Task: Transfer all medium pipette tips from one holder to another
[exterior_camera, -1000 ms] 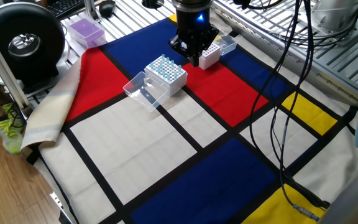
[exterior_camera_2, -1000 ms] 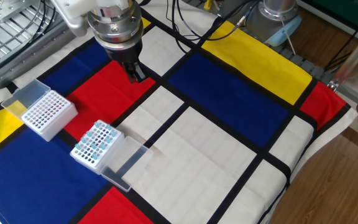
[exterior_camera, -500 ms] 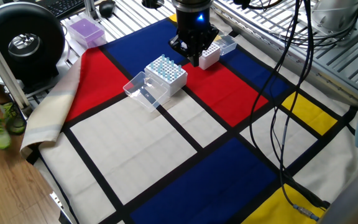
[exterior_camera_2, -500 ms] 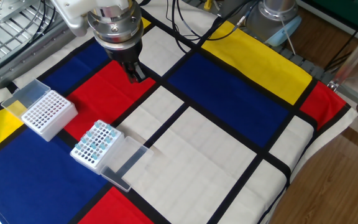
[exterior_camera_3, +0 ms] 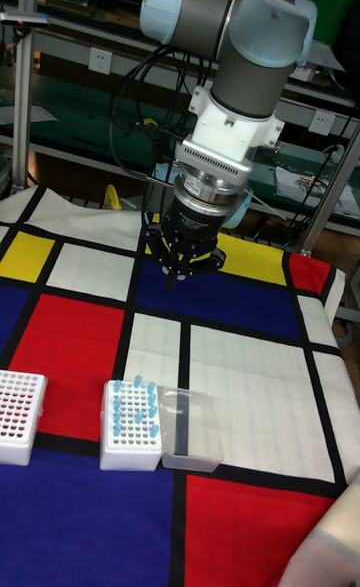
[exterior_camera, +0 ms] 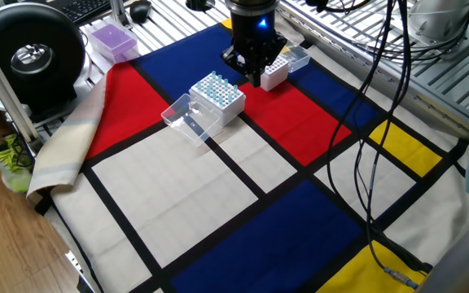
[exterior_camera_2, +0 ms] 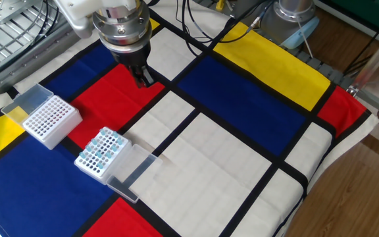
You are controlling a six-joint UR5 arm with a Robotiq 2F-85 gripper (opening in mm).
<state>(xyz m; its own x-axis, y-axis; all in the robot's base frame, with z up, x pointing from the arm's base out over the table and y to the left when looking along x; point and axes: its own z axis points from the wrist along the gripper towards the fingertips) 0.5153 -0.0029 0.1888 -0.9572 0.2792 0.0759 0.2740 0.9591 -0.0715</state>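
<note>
1. Tall fixed view showed, nearest the camera, the white rack (exterior_camera_3: 131, 427) with the medium pipette tips (exterior_camera_3: 133, 409) standing in it, its clear lid (exterior_camera_3: 188, 429) hinged open beside it.
2. Left of it stood the empty rack (exterior_camera_3: 20, 417), well apart on the checked cloth (exterior_camera_3: 250, 377).
3. Farther back hung the gripper (exterior_camera_3: 180, 269), above the cloth and clear of both racks (fingers close together, nothing seen between them; whether fully closed I cannot tell).
4. Judged: a pick was pending; next it needed to travel over the filled rack and descend onto one tip.
</note>
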